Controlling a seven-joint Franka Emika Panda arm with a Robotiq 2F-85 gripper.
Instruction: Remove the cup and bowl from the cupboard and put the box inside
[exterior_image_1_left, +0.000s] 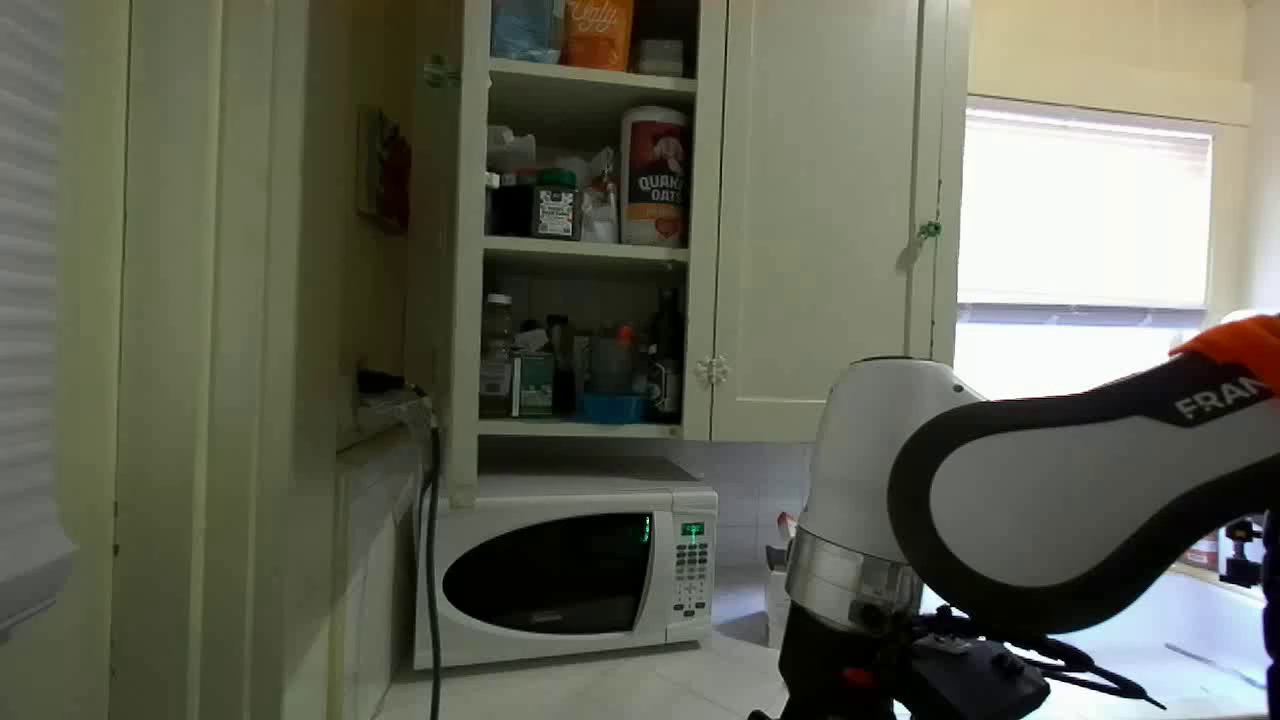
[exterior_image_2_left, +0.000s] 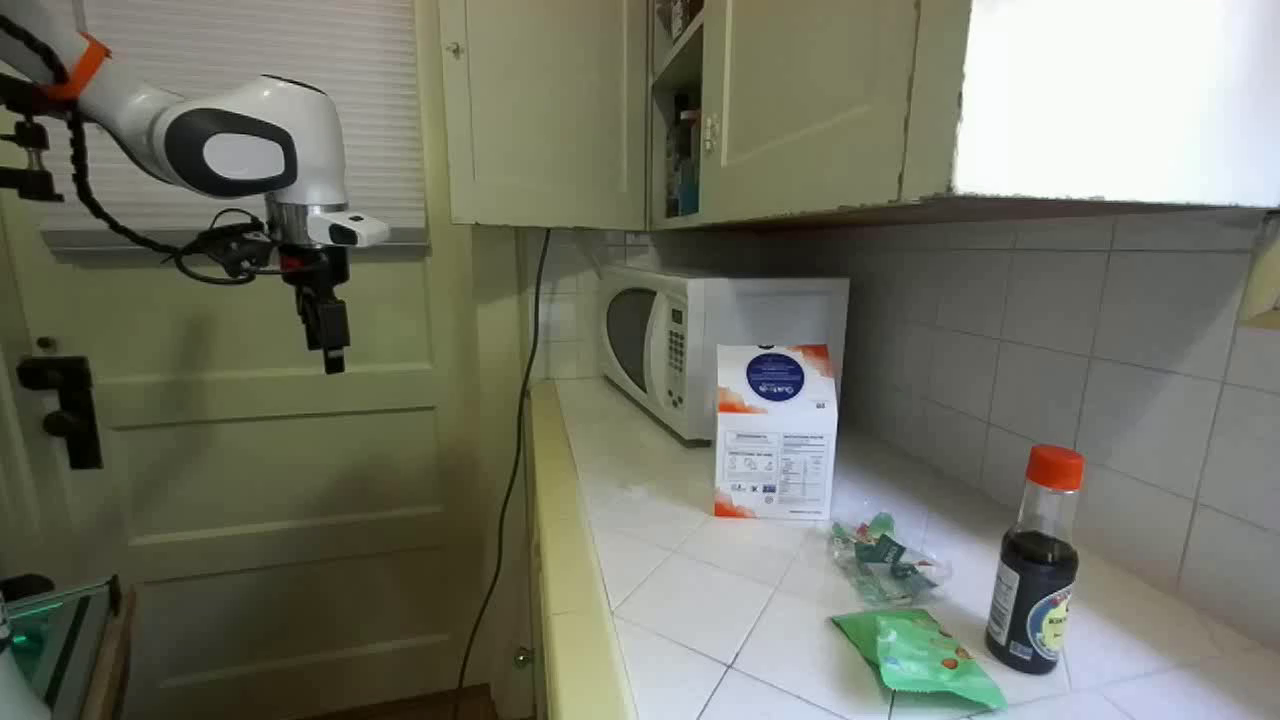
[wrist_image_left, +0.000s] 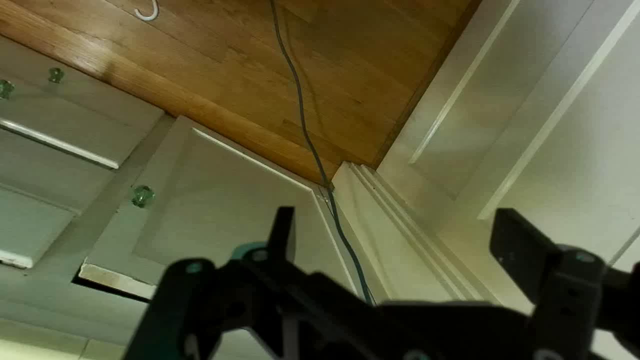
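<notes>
The cream-white cupboard (exterior_image_1_left: 590, 430) stands with its door swung wide and three crowded shelves showing. On its lowest shelf sits the blue bowl (exterior_image_1_left: 613, 407), near the front edge. A dim, translucent cup (exterior_image_1_left: 608, 368) appears just above it; whether it stands inside the bowl or behind it I cannot tell. The box (exterior_image_2_left: 776, 440), a white gable-topped carton with orange print and a blue disc, is upright on the counter in front of the microwave. My gripper (wrist_image_left: 395, 225) is open and empty, pointing down in front of the house door, away from cupboard and box.
A white microwave (exterior_image_1_left: 560, 570) is under the cupboard. On the counter lie a clear crumpled wrapper (exterior_image_2_left: 885, 560) and a green packet (exterior_image_2_left: 920, 655), beside a red-capped dark bottle (exterior_image_2_left: 1035, 570). A black cable (exterior_image_2_left: 515, 450) hangs past the counter's end. Bottles and packages flank the bowl.
</notes>
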